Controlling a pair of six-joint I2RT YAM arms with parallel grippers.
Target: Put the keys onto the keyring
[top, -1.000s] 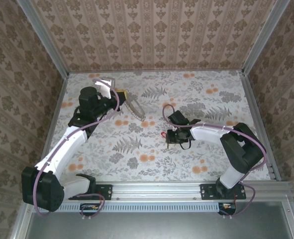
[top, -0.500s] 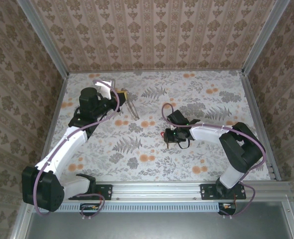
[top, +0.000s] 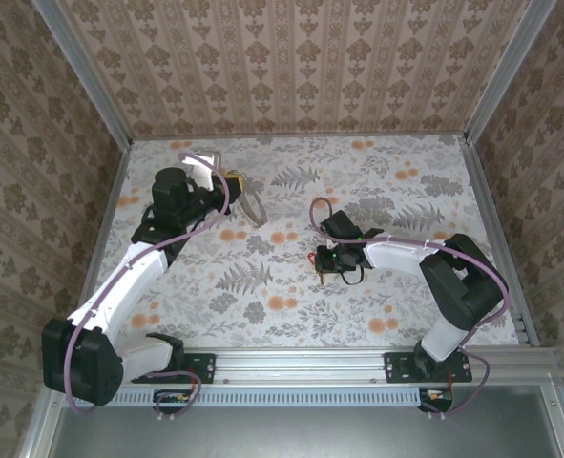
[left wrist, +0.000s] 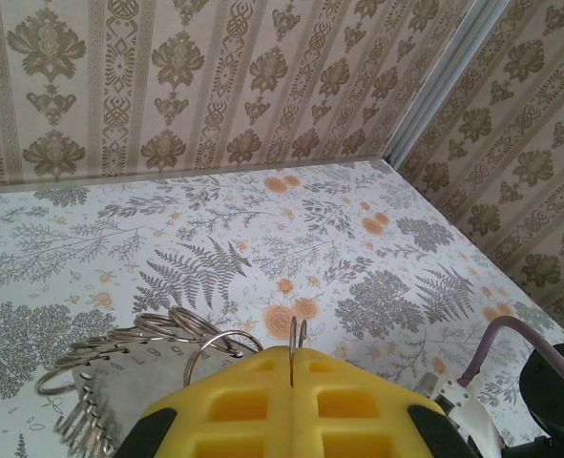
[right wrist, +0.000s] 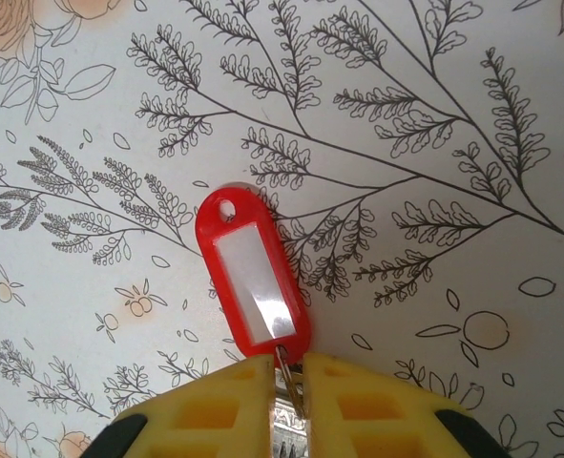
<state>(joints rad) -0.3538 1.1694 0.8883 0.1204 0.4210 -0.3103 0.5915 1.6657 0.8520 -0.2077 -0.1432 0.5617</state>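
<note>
Pinching the red-tagged key (right wrist: 251,277), tag jutting forward, the right gripper (right wrist: 283,367) has the keyring (left wrist: 177,322) to its far left, clamped by the left gripper (left wrist: 291,367).

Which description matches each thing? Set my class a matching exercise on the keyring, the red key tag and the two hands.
1 keyring
2 red key tag
3 left hand
4 right hand

A plastic with a white label
B shut on a thin wire
C grey metal hoop fringed with small rings
D fingers flank the tag's metal end

Pairs: 1-C, 2-A, 3-B, 4-D
</note>
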